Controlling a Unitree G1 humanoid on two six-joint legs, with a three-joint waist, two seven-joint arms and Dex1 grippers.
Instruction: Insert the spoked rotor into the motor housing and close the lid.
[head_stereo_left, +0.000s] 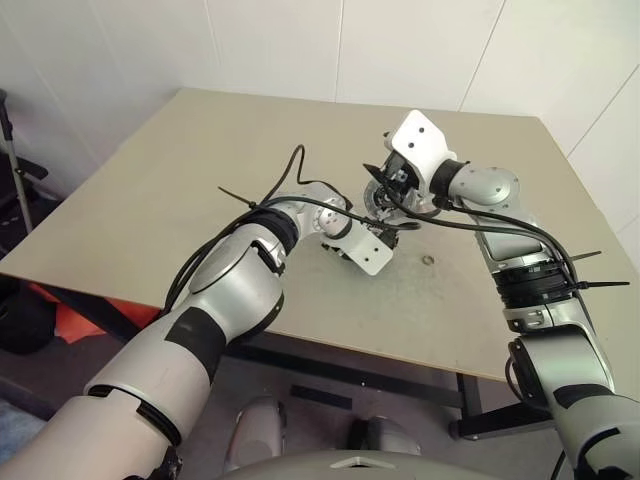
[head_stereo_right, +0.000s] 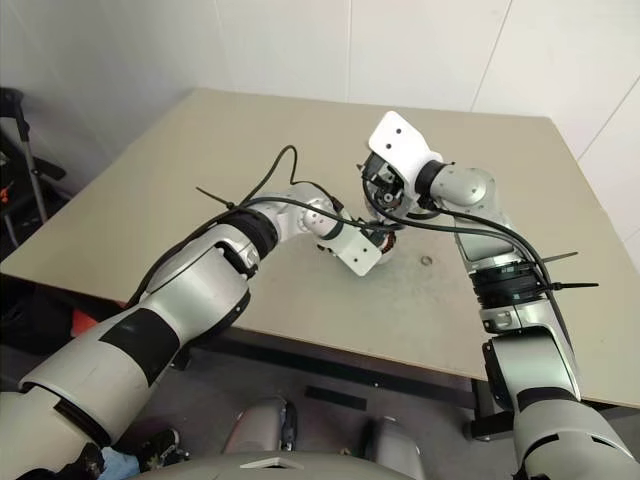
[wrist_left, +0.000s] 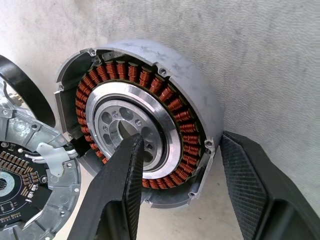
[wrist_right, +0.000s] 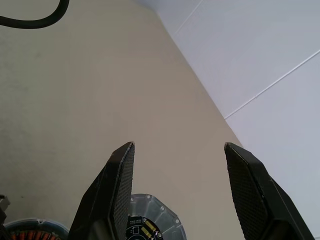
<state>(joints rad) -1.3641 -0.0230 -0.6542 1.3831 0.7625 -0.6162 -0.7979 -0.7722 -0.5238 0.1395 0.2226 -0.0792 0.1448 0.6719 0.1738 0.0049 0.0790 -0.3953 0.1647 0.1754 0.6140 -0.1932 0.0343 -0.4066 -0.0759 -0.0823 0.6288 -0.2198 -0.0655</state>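
Insertion step, not yet done. At the left, left gripper clamped about half open on the motor housing, one finger down in the silver centre bore, the other against the outer wall, near the middle of the table. Copper windings bare, no spoked rotor seated; whereabouts of that rotor not to be told. Lid lying open just beside the housing, circuit face up. To the right, right gripper spread wide, empty, hovering above. Next, probably: fetch the rotor with the free claw, centre over the bore, lower squarely.
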